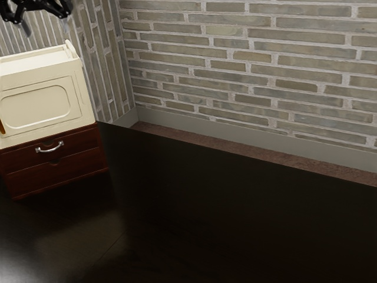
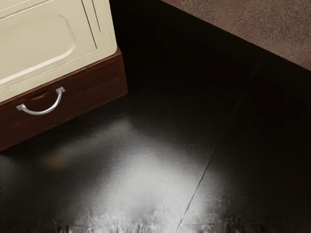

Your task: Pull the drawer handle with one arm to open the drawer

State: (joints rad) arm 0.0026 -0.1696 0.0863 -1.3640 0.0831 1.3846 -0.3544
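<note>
At the exterior view's far left, a small orange piece (image 1: 2, 127) showed on the edge of the cream-coloured cabinet (image 1: 39, 109); what it was could not be told. Next, above the cabinet, hung the black gripper (image 1: 46, 25), its two fingertips spread apart with nothing between them. Below the cream panel, the curved silver drawer handle (image 2: 40, 113) sat on the red-brown drawer (image 1: 82, 142), whose front looked flush and closed. Farther right stretched the glossy black surface (image 1: 235, 212), with the brick wall (image 1: 247, 65) behind it.

The step in hand seemed to be the approach, with no grip made. The next move called for lowering the hand in front of the handle, turning the fingers to straddle its bar, then closing before any pull outward.
</note>
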